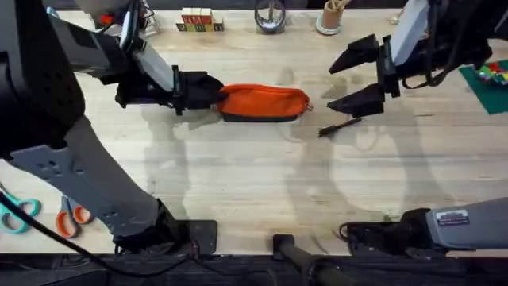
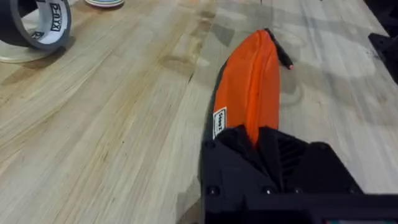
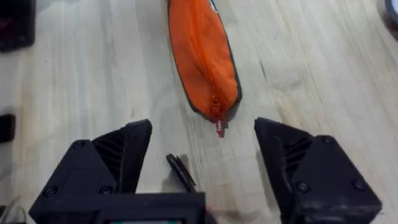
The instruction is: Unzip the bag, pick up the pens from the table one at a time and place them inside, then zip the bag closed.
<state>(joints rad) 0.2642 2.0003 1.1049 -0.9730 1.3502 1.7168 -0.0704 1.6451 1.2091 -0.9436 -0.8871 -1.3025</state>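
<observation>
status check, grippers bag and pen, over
Left gripper shut on bag end. Right gripper open, above black pen on table. Bag looks zipped. Nothing in the way.

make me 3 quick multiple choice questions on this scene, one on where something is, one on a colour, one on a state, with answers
1. Where does the black pen lie?
A. on the table, right of the bag
B. inside the bag
C. in the right tool

2. What colour is the bag on top?
A. teal
B. orange
C. white

3. How is the right tool?
A. shut on the pen
B. shut on the bag
C. open, holding nothing

Answers: 1 A, the overhead view shows the pen on the wood beyond the bag's right end. 2 B, orange fabric over a dark base strip. 3 C, its fingers stand wide apart above the table.
</observation>
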